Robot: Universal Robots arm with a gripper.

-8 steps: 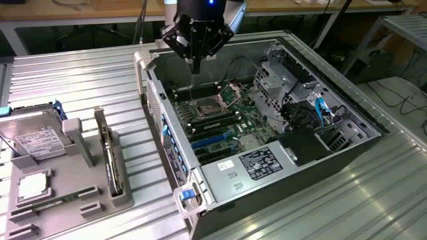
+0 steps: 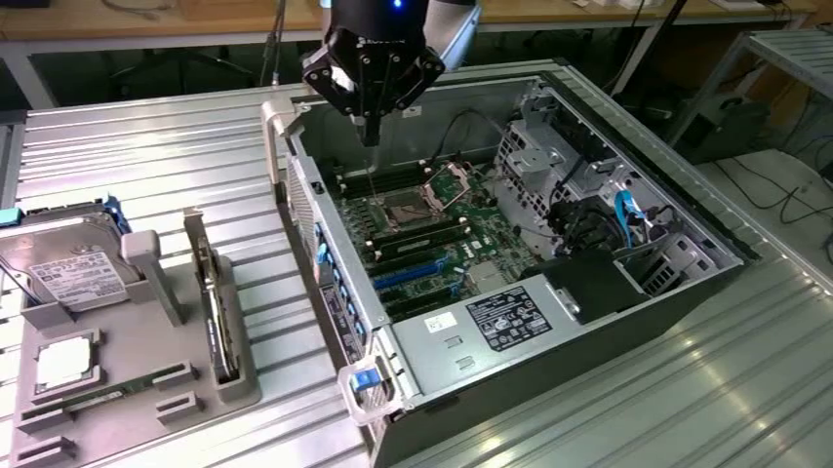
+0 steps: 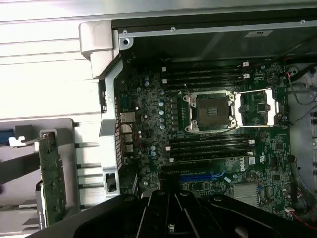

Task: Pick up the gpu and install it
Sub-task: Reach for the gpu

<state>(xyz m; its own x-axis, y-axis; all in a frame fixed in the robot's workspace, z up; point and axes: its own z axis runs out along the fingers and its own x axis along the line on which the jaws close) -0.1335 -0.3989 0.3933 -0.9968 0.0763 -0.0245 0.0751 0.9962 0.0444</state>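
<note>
Far out on the exterior view's left: silver hard drive (image 2: 72, 278), lying flat on the grey holder (image 2: 156, 390). Just right of it, standing on edge in a slot of that same holder: the gpu (image 2: 218, 312), untouched, not yet picked up. Long axis running far to near, roughly parallel to the left wall (image 2: 306, 224) of the open computer case. Same gpu (image 3: 52, 183) in the wrist view as a thin green strip outside the case, edge upward.

Further right, past that wall: the gripper (image 2: 371, 136), hanging above the far left part of the case interior, over the motherboard (image 2: 443, 244) and close to the open processor socket (image 2: 397, 210). Fingers (image 2: 370, 122) pressed together into one narrow tip, holding nothing, pointing straight down.

Judged from this: gpu lying to the left of the fingers and nearer in the scene, well apart from them, case wall in between, and lower down, at table level. Only the card's thin top edge offered upward, too little for fingers pressed together like this to straddle.

Right of the gripper and nearer: blue expansion slots (image 2: 410, 275) on the board, apparently empty, no card seated.
</note>
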